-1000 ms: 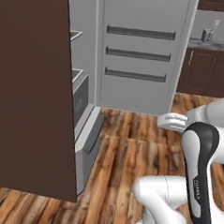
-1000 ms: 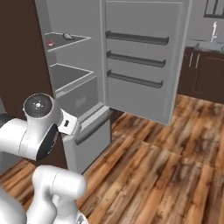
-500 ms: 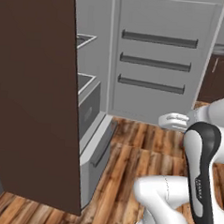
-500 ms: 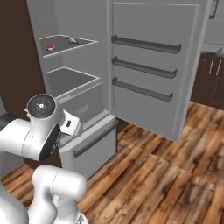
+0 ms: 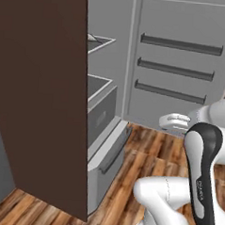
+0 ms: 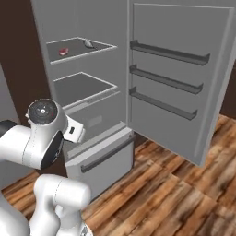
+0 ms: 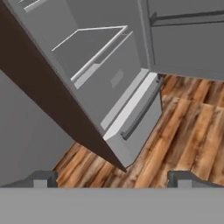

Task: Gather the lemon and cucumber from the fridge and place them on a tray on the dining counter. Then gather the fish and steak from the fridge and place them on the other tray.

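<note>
Right base view gives me the clearest look: the fridge (image 6: 115,69) stands with its door (image 6: 177,78) swung wide to the right, three dark rails running across the door's inner face. On the upper shelf (image 6: 80,48) lies the steak (image 6: 63,51), a small red-pink slab toward the left, and near it, further back and to the right, a pale greyish thing that I take for the fish (image 6: 88,44), though it is too small to be sure. The two sit apart, not touching. The shelf below them looks bare and dark, and beneath that the bottom drawer (image 6: 101,159) carries a long dark bar handle across its front. The floor (image 6: 175,193) before the fridge is brown wooden planking. From the left base view a dark brown panel (image 5: 44,96) covers most of the fridge's interior; past its edge I can just make out the tip of the pale thing on the upper shelf. The arm's white body fills the foreground in both base views. In the hand view the gripper (image 7: 113,179) has its two dark fingertips (image 7: 43,178) spread far apart at the bottom, with nothing between them, looking toward the drawer and the lower shelf from well back. I cannot pick out the lemon or cucumber on any shelf I can see.
</note>
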